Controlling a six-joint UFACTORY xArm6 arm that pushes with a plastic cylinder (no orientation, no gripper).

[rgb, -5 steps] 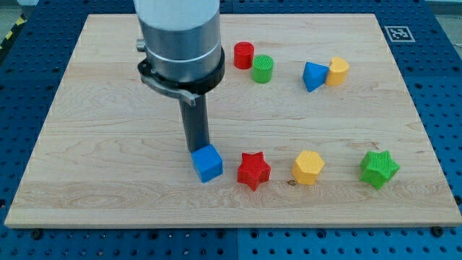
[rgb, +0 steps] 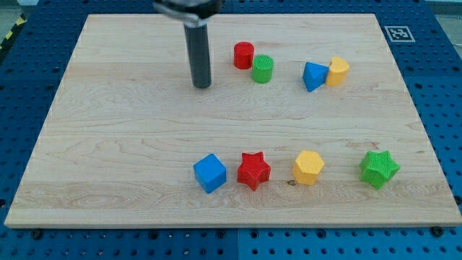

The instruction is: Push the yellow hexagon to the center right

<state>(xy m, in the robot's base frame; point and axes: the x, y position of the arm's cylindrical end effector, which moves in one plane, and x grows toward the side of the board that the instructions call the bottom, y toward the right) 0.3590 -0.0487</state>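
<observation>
A pale wooden board (rgb: 108,144) fills most of the view, its grain running from the view's left to the view's right in long, faint streaks. A small dark knot (rgb: 291,182) marks the wood near the view's bottom. A black-and-white square marker (rgb: 398,32) sits at the board's corner at the view's top right. Under and around the board lies a blue table top (rgb: 22,87) studded with a regular grid of small dark holes. A yellow-and-black striped strip (rgb: 11,32) shows at the view's top left. The light is even and soft.
</observation>
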